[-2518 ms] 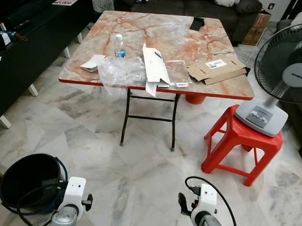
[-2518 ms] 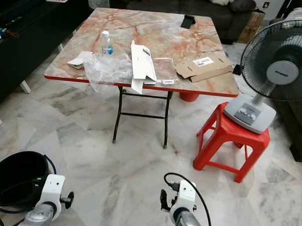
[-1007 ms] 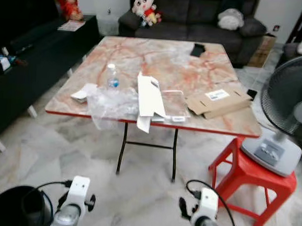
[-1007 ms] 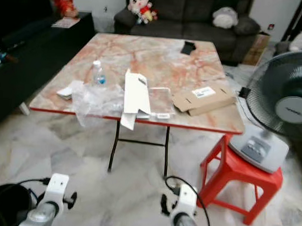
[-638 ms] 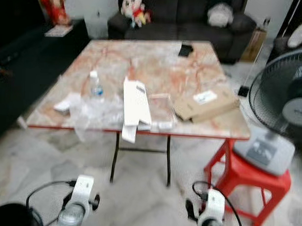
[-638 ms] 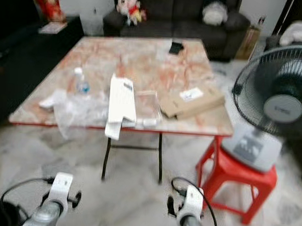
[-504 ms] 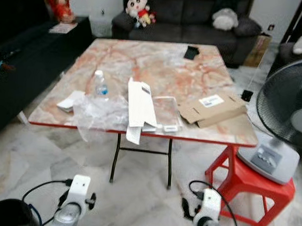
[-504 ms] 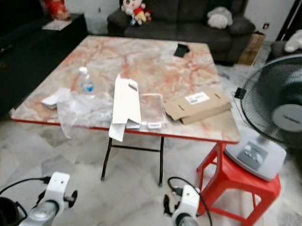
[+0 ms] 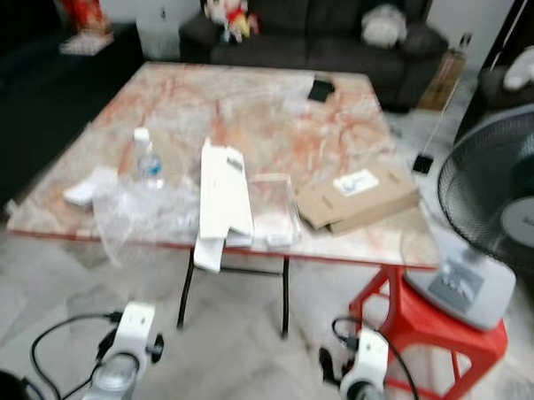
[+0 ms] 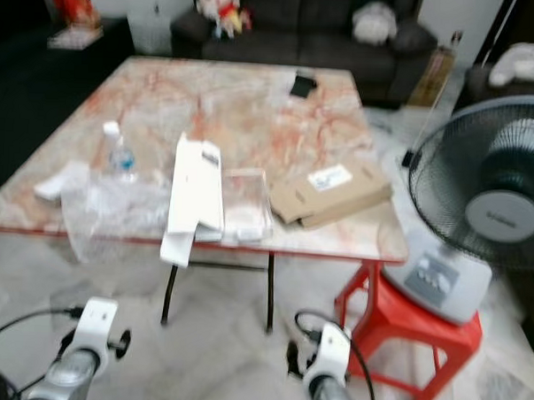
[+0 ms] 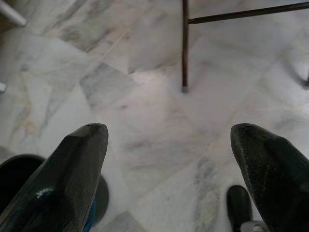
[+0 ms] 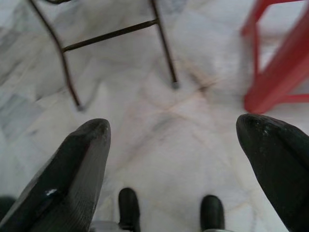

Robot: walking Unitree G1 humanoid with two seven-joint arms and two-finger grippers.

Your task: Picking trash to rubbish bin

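One table (image 9: pixel 253 102) holds one water bottle (image 9: pixel 147 159), one crumpled plastic bag (image 9: pixel 147 214), one long white box (image 9: pixel 223 194), one clear tray (image 9: pixel 275 209), one flattened cardboard box (image 9: pixel 360 197) and one dark phone (image 9: pixel 321 90). Beside it: one red stool (image 9: pixel 425 335), one fan (image 9: pixel 501 223).

Table (image 9: pixel 279 121) orange-pink marble (red edge); stool (image 9: pixel 421 326) red; box (image 9: pixel 360 197) brown; floor (image 11: pixel 159 140) grey-veined white
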